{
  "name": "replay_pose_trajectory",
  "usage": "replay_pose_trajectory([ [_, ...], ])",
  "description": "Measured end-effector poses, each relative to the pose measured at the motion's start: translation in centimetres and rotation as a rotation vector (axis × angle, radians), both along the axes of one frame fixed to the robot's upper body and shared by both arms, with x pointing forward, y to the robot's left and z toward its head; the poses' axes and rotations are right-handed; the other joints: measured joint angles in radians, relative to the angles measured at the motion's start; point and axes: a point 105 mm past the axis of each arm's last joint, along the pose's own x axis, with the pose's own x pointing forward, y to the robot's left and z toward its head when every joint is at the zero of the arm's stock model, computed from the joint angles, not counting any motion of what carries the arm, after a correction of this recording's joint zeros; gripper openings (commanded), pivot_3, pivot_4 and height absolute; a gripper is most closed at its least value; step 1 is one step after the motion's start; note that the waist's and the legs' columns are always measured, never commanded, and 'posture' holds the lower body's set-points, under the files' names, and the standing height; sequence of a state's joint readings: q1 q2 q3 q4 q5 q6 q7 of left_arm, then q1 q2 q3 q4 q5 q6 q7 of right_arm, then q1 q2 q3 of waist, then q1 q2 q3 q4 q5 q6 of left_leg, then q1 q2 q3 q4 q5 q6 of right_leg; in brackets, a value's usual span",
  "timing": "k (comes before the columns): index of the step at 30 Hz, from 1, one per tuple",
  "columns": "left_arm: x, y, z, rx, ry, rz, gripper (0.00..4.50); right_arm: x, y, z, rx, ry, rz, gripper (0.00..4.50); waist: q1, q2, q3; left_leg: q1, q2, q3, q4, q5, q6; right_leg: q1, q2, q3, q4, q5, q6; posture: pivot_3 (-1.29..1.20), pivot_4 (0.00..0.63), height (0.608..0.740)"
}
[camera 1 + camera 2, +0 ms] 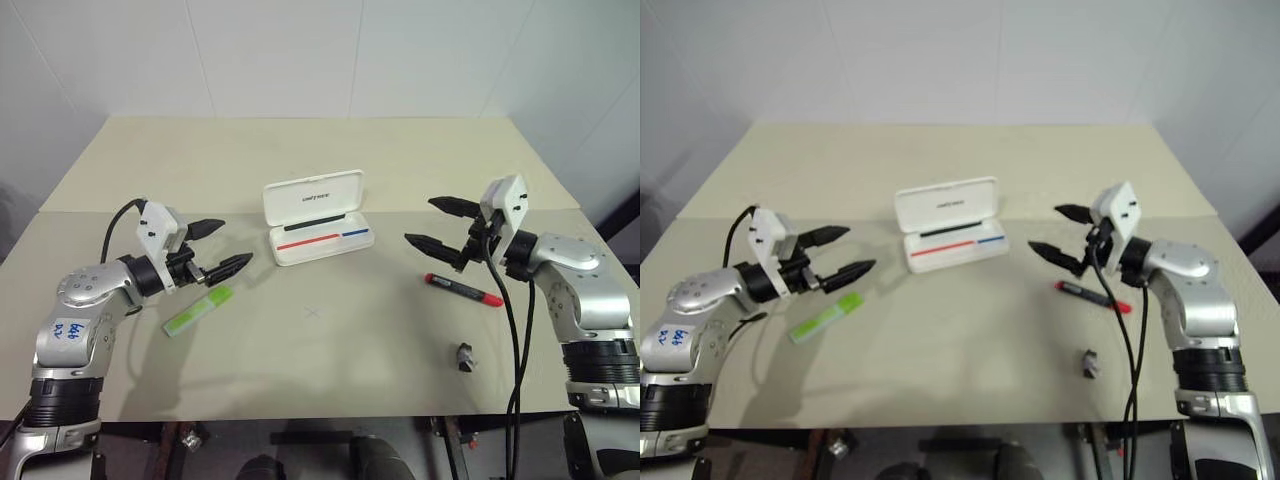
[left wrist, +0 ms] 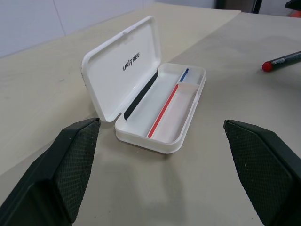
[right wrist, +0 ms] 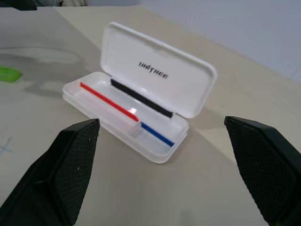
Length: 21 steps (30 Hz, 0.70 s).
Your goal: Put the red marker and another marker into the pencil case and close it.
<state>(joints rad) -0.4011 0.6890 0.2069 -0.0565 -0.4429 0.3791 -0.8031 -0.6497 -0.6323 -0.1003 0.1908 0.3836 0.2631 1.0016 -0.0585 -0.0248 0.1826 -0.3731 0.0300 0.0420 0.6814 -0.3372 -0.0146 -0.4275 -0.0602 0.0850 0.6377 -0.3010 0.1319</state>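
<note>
You're at the start: both the left end effector [image 1: 217, 248] and right end effector [image 1: 440, 224] hover released, holding nothing, aimed at the open pencil case [image 1: 318, 225]. The red marker [image 1: 463, 289] lies on the bench just below your right end effector, so lower onto it next; the green highlighter [image 1: 198, 311] waits below your left.

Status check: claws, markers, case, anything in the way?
Left claw and right claw open, empty. Pencil case open, red marker and green highlighter on table. Path clear.

Beige table [image 1: 330, 380], a seam across it, backed by a white wall [image 1: 300, 50]. Small dark grey object [image 1: 465, 357] near the front right. Faint pencilled cross [image 1: 312, 312] at centre.
</note>
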Motion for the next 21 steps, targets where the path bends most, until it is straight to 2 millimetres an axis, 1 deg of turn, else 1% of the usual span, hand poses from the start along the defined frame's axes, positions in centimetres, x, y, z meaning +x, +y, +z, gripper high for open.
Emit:
replay_pose_trajectory([
  [2,0.0,0.1,0.0,0.005,0.004,0.004,4.47,0.4,0.9,0.7,0.008,-0.011,0.028,4.5,-0.001,0.0,0.0,0.001,0.0,0.0,0.0,0.0,0.0,0.0,0.0,0.0,0.0,0.0,0.0,0.0,0.15,0.74],
  [5,-0.1,0.4,0.0,0.019,0.006,0.014,4.47,0.6,1.4,1.6,0.014,-0.04,0.058,4.5,0.001,0.0,0.0,0.001,0.001,-0.001,0.0,0.0,0.0,0.0,0.0,-0.001,0.001,0.0,0.0,0.0,0.15,0.74],
  [8,-0.3,0.6,-0.4,0.017,0.025,0.024,4.47,0.8,1.4,0.8,0.006,-0.006,0.073,4.5,0.005,0.0,0.0,-0.001,0.0,-0.001,0.0,0.0,0.0,0.0,-0.001,-0.001,0.001,0.0,0.0,0.0,0.15,0.74],
  [10,-0.5,0.7,-0.5,0.025,0.034,0.022,4.47,0.7,1.9,0.3,-0.008,0.017,0.1,4.5,0.004,0.0,0.0,-0.001,0.0,-0.001,0.0,0.0,0.0,0.0,-0.001,-0.001,0.0,0.0,0.0,0.0,0.15,0.74],
  [15,-0.8,0.5,0.0,0.053,0.029,0.005,4.47,0.4,2.8,1.0,-0.028,0.01,0.163,4.5,0.003,0.0,0.0,-0.001,0.0,-0.001,-0.001,0.0,0.0,0.0,-0.001,-0.001,0.0,0.0,0.0,0.0,0.15,0.74],
  [18,-0.9,0.8,0.2,0.064,0.033,0.003,4.47,0.2,3.2,0.5,-0.043,0.029,0.19,4.5,0.002,0.0,0.0,-0.001,0.0,-0.001,-0.001,0.0,0.0,0.0,-0.001,-0.001,0.0,0.0,0.0,0.0,0.15,0.74],
  [20,-0.9,0.6,0.3,0.066,0.033,-0.01,4.47,0.1,3.5,0.4,-0.045,0.034,0.203,4.5,0.002,0.0,0.0,-0.001,0.0,-0.001,0.0,0.0,0.0,0.0,-0.001,-0.002,0.0,0.0,0.0,0.0,0.15,0.74],
  [21,-0.9,0.4,0.5,0.071,0.031,-0.023,4.29,0.1,3.6,0.3,-0.045,0.036,0.21,4.5,0.003,0.0,0.0,-0.001,0.0,-0.001,0.0,0.0,0.0,0.0,-0.001,-0.002,0.0,0.0,0.0,0.0,0.15,0.74],
])
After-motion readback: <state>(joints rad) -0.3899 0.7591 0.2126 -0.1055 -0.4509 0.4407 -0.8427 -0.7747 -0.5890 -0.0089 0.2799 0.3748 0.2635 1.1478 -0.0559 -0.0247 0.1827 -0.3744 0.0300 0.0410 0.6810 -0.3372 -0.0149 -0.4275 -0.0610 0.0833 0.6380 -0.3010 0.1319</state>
